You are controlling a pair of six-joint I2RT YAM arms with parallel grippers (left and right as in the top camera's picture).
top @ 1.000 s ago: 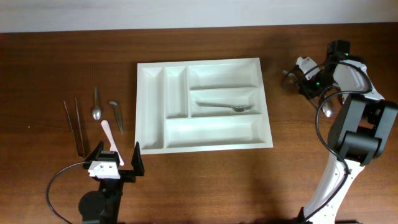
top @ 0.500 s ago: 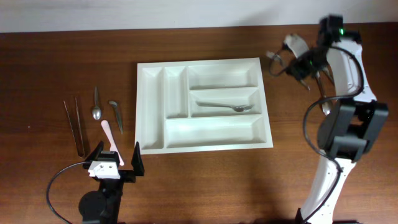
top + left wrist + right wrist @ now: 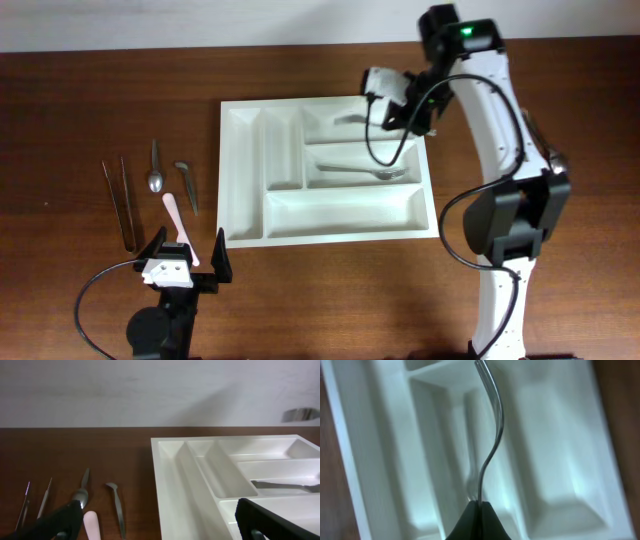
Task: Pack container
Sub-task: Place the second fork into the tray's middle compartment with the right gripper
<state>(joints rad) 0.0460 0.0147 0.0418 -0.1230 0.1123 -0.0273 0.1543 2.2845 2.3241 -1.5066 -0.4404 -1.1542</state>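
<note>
The container point(image 3: 228, 170) is a white five-compartment tray at mid-table; it also shows in the left wrist view point(image 3: 175, 475) and the right wrist view point(image 3: 555, 460). A metal fork point(image 3: 360, 170) lies in its middle wide compartment. My right gripper point(image 3: 370, 106) is shut on the handle of a thin curved metal utensil point(image 3: 495, 425) and holds it above the tray's top wide compartment. My left gripper point(image 3: 187, 255) is open and empty, low at the front left, just in front of the tray's corner.
Loose cutlery lies left of the tray: a pair of thin metal tongs point(image 3: 118, 200), a spoon point(image 3: 154, 170), a small metal utensil point(image 3: 188, 185) and a pink-handled piece point(image 3: 176, 222). A metal piece point(image 3: 548, 152) shows beside the right arm at the right.
My right gripper has carried the metal utensil left from the table's right side to above the tray's top wide compartment. The left arm has not moved.
</note>
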